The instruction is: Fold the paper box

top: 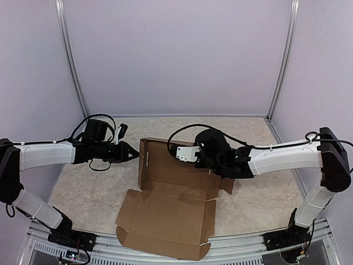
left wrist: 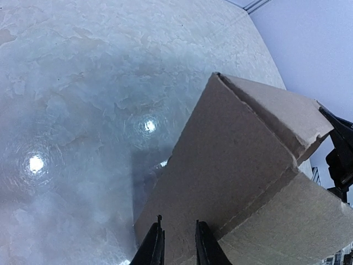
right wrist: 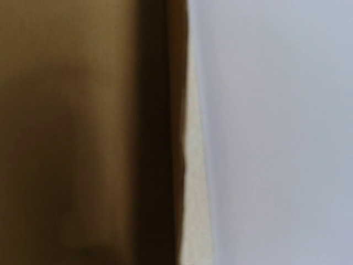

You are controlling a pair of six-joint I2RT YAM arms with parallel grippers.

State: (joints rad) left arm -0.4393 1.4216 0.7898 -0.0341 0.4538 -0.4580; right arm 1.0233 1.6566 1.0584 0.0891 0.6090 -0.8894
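Left claw (top: 134, 152) part open, tips against raised wall of plain brown cardboard paper box (top: 165, 207); right claw (top: 181, 153) state: cannot tell.

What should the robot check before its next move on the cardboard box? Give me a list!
1. Left wall of the plain brown cardboard die-cut box standing up: ok, it is raised in the top view.
2. Left gripper at the outside of that wall: ok, its tips are right at the cardboard.
3. Left gripper's hold: cannot tell. Its fingers are close together, and nothing shows between them.
4. Right gripper over the box's far part: ok for place, cannot tell for hold. Its wrist view shows blurred cardboard and the pale wall.
5. Near panel folded up: not ok, it lies flat on the pale marbled table.
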